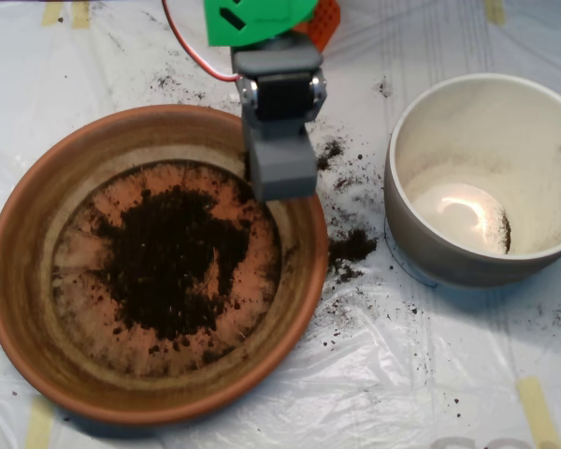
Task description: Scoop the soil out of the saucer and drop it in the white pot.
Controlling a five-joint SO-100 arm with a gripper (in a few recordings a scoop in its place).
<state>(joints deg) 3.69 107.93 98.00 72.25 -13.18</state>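
1. While most of the soil (173,267) lies heaped in the saucer (23,281), little seems moved.
2. Spilled crumbs (351,248) dot the desk (402,374) between.
3. The white pot (421,238) holds a trace.
4. The claw (282,168) hovers over the saucer's far rim; I cannot tell its opening or load.

Bright overhead light, glare inside white pot (486,178)
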